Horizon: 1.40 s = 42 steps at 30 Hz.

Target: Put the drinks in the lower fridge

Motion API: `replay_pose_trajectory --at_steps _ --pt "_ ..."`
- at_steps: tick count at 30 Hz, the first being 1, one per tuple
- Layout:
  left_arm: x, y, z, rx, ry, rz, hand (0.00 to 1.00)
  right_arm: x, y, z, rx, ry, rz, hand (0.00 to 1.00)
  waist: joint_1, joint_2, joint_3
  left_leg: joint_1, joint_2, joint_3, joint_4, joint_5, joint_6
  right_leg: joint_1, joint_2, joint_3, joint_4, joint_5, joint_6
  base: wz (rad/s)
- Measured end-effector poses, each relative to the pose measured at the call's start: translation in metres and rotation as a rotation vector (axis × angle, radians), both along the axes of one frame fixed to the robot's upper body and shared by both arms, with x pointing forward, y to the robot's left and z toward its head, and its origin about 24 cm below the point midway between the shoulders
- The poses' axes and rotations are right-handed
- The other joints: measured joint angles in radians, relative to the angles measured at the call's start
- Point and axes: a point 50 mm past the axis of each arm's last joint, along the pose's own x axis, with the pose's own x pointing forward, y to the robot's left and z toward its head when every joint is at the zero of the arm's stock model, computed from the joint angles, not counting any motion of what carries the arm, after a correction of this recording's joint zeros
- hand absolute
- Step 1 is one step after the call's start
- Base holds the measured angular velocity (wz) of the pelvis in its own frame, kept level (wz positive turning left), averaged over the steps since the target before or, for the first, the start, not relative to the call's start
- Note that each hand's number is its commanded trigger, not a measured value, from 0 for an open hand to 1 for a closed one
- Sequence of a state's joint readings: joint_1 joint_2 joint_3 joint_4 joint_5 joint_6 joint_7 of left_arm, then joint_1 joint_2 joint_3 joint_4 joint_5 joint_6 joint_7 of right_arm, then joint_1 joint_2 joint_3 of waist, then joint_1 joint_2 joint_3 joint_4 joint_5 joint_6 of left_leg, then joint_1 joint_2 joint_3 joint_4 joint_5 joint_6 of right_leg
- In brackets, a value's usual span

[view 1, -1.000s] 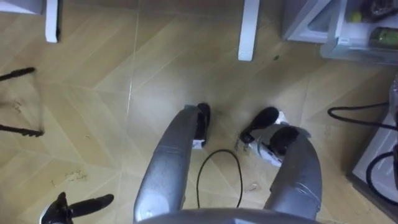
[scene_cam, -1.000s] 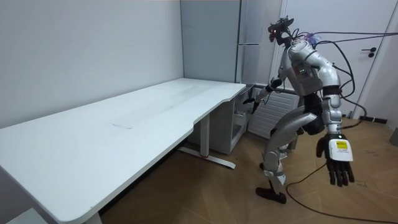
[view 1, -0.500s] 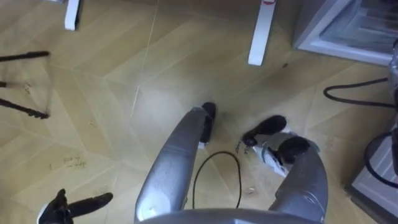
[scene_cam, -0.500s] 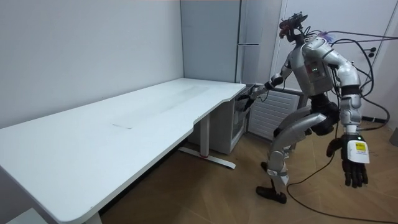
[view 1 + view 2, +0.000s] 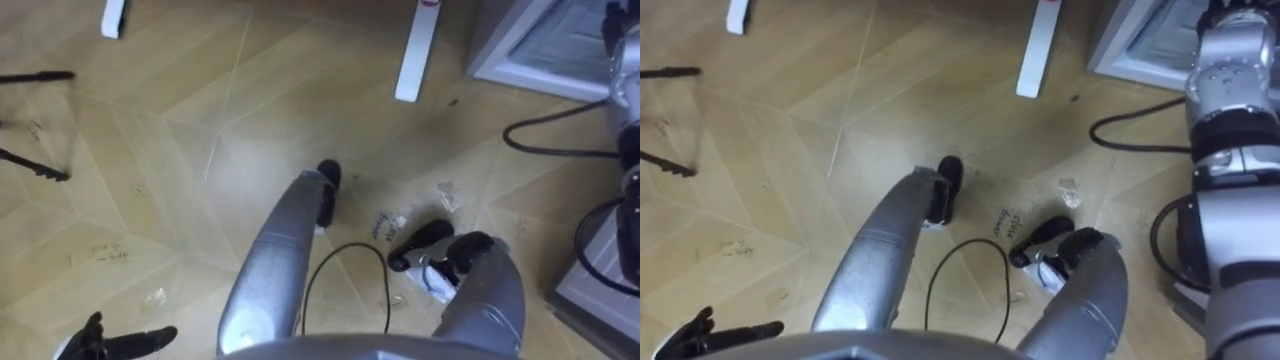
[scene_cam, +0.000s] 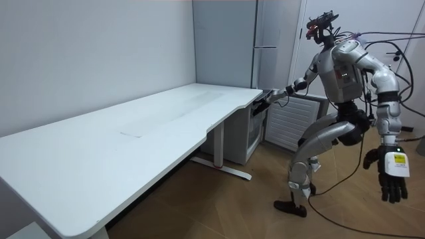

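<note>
As left hand (image 6: 393,176) hangs open, right hand (image 6: 265,101) is by the lower fridge (image 6: 256,136).

Eye views look down at floor (image 5: 130,200); room view stands far off.

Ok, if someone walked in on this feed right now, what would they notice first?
The robot itself, standing bent-kneed on the wood floor with its right hand stretched out to the lower fridge, beside the long white desk that spans the room view's left. Its left hand hangs open at its side, fingers straight.
</note>
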<state>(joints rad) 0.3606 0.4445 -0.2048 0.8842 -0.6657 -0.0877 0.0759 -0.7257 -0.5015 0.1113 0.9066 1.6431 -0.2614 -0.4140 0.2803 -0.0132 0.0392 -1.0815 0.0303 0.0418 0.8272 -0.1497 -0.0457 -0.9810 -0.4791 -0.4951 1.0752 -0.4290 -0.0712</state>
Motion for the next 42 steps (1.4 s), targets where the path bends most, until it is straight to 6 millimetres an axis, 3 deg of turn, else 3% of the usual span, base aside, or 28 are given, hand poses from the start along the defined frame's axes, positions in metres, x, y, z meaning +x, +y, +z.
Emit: replay_pose_trajectory --at_steps 10,14,19,21,28,30,33,38,42 --pt "0.0 -0.001 -0.001 0.003 0.008 -0.004 0.0 0.0 0.0 -0.004 0.005 -0.014 0.034 0.0 -0.012 -0.004 0.0028 0.006 -0.007 0.006 -0.002 -0.002 0.002 0.004 -0.01 -0.002 -0.018 0.024 -0.005 -0.02" --pt "0.0 -0.003 -0.001 -0.006 0.012 -0.006 0.0 -0.002 -0.003 -0.012 -0.001 -0.003 0.048 0.0 -0.012 -0.007 0.0051 0.021 -0.006 -0.004 -0.023 -0.001 0.002 0.029 0.004 -0.02 -0.045 0.033 -0.005 0.0" --pt "0.004 -0.004 0.0 -0.013 0.012 -0.033 0.0 -0.011 -0.015 -0.028 -0.012 0.04 0.063 0.0 -0.002 -0.006 0.0079 0.055 -0.008 -0.029 -0.048 0.006 -0.004 0.08 0.028 -0.041 -0.087 0.041 0.005 0.03" --pt "0.007 -0.005 0.001 -0.018 0.0 -0.042 0.0 -0.014 -0.019 -0.031 -0.026 0.042 0.079 0.0 -0.002 -0.005 0.0136 0.057 -0.008 -0.032 -0.045 0.003 -0.001 0.087 0.027 -0.046 -0.088 0.04 0.007 0.0" --pt "0.007 -0.001 0.002 -0.021 0.007 -0.038 0.0 -0.035 -0.041 -0.049 -0.196 0.131 0.21 0.0 0.001 -0.006 0.0153 0.066 -0.006 -0.031 -0.05 -0.004 0.008 0.106 0.034 -0.053 -0.111 0.051 0.025 0.0" --pt "0.007 -0.002 0.002 -0.027 0.009 -0.038 0.0 -0.042 -0.044 -0.058 -0.25 0.18 0.259 0.0 -0.002 -0.009 0.0177 0.083 -0.005 -0.032 -0.058 -0.006 0.008 0.125 0.042 -0.055 -0.126 0.057 0.031 -0.05" --pt "0.006 -0.002 0.001 -0.033 0.017 -0.034 0.0 -0.069 -0.048 -0.089 -0.292 0.314 0.359 0.0 0.006 -0.015 0.021 0.143 0.004 -0.034 -0.072 -0.022 0.007 0.191 0.064 -0.061 -0.165 0.062 0.043 -0.1" --pt "0.012 -0.001 0.0 -0.042 0.016 -0.024 0.0 -0.123 -0.053 -0.137 -0.332 0.593 0.53 0.0 -0.006 -0.018 0.0207 0.24 0.015 -0.043 -0.11 -0.034 0.013 0.31 0.102 -0.083 -0.251 0.09 0.057 -0.04" --pt "0.026 -0.003 0.0 -0.05 -0.042 0.016 0.0 -0.152 -0.057 -0.154 -0.315 0.68 0.559 0.0 -0.028 -0.025 0.0187 0.304 0.025 -0.04 -0.13 -0.05 0.014 0.38 0.128 -0.079 -0.304 0.1 0.074 -0.08"
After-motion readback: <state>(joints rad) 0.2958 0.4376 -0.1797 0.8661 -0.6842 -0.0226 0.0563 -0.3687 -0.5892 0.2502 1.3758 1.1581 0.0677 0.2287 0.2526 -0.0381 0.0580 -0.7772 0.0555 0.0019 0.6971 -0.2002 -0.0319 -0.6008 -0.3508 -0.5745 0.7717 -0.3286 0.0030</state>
